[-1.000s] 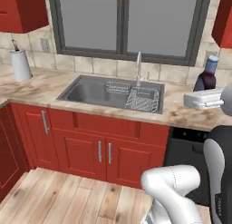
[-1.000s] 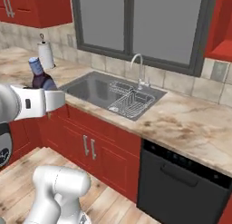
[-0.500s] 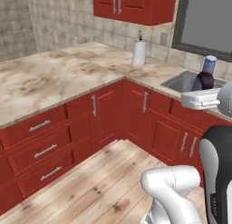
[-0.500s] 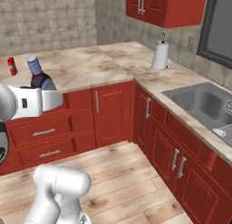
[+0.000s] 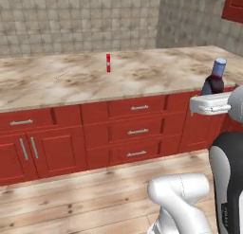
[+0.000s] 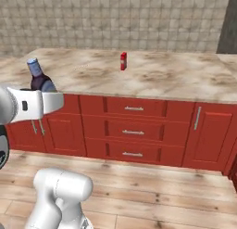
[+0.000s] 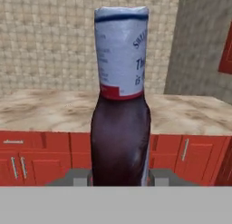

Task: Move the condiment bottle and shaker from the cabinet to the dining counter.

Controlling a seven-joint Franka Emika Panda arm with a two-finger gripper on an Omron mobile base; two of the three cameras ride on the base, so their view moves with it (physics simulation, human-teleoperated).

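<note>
Hand view shows the gripper (image 7: 118, 177) clamped on the base of the condiment bottle (image 7: 119, 128), held upright above a level forearm, its pale cap label bearing partial blue lettering too cropped to read, with the counter (image 5: 71, 81) well beyond.

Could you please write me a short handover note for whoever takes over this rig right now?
Hand: shut on the condiment bottle, held upright, clear of any surface; it also shows above the arm in the left base view and the right base view.
Surroundings: the base faces a marble worktop on red drawers, with a small red box standing on it.
Done: bottle is out of the cabinet and in the grip.
Left: carry it to the dining counter and set it down, then fetch the shaker and bring it there too.
</note>
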